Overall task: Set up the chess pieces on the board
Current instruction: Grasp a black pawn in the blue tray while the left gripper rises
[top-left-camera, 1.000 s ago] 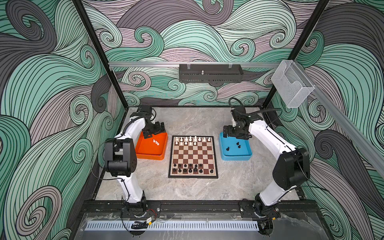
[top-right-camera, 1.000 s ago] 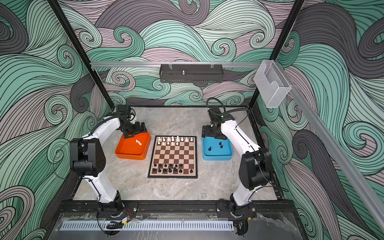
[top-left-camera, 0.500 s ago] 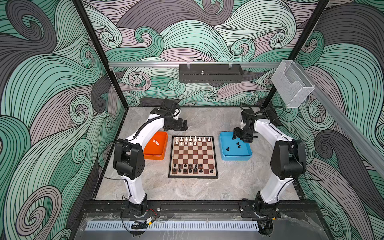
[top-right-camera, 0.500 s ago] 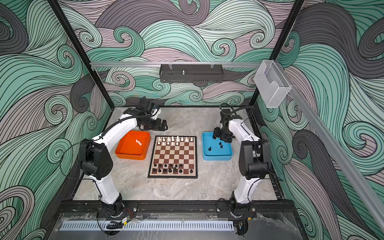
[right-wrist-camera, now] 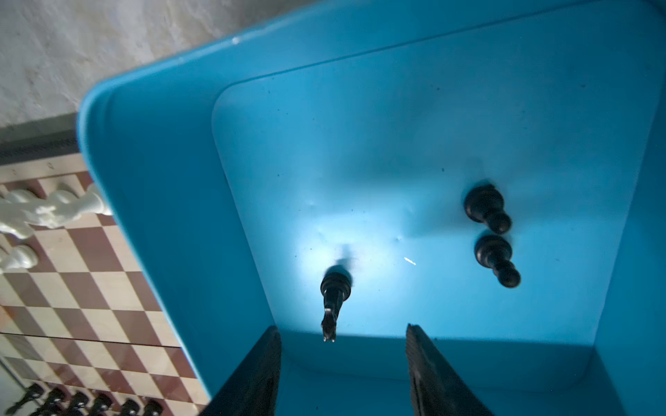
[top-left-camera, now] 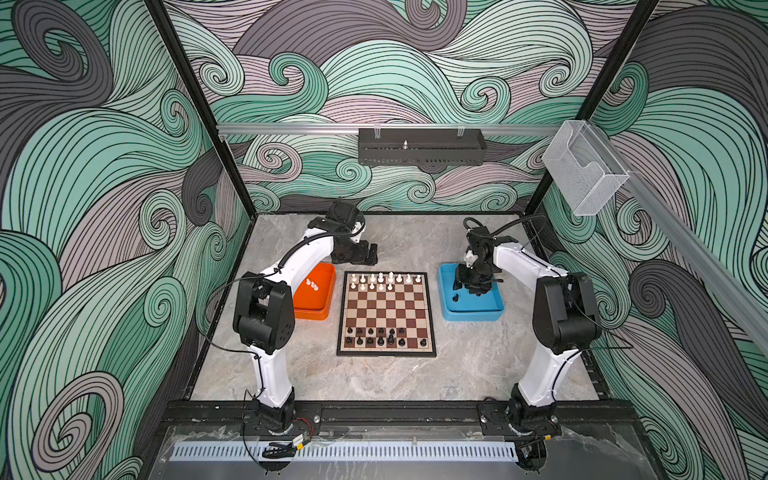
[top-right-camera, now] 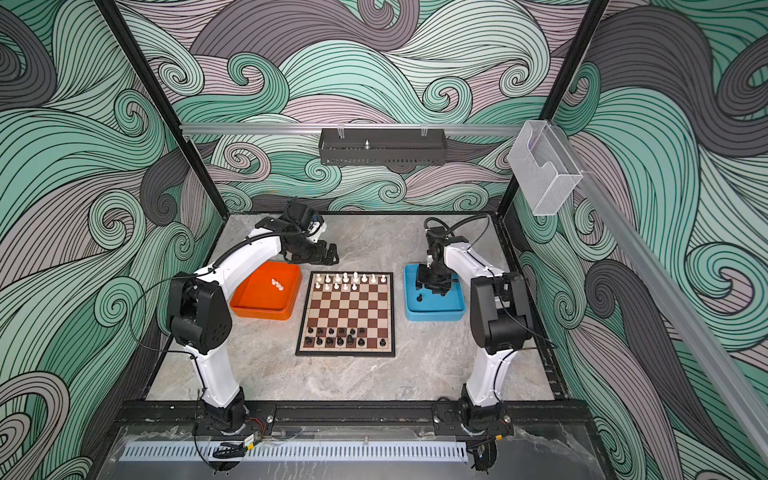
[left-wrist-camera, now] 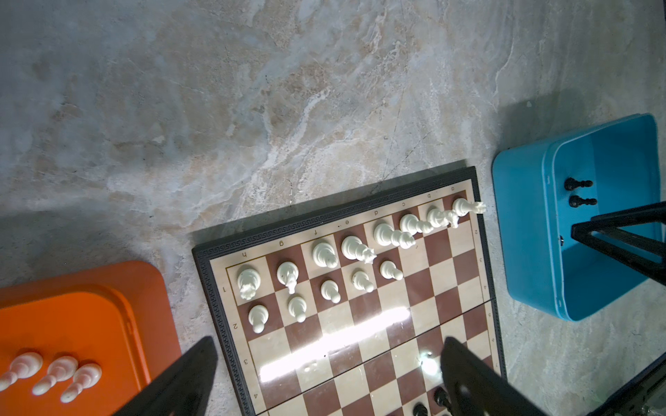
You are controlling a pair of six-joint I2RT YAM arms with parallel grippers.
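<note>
Presently, in both top views, the board (top-left-camera: 386,311) lies between the orange tray (top-left-camera: 311,313) and the blue tray (top-left-camera: 473,316); white chessmen (top-left-camera: 384,279) partly fill its far rows, black chessmen (top-left-camera: 378,336) its near rows. The left gripper (top-left-camera: 368,255) hovers off the board's far left corner; the right gripper (top-left-camera: 469,286) is down inside the blue tray. Left wrist view: jaws wide apart, nothing between them; three white pawns (left-wrist-camera: 54,374) sit in the orange tray. Right wrist view: jaws part-way apart and empty, a taller black piece (right-wrist-camera: 334,299) just beyond the tips, two black pawns (right-wrist-camera: 492,230) further off. Judged step: picking a black piece. Next move calls for centring the jaws on that piece, then closing without toppling it.
</note>
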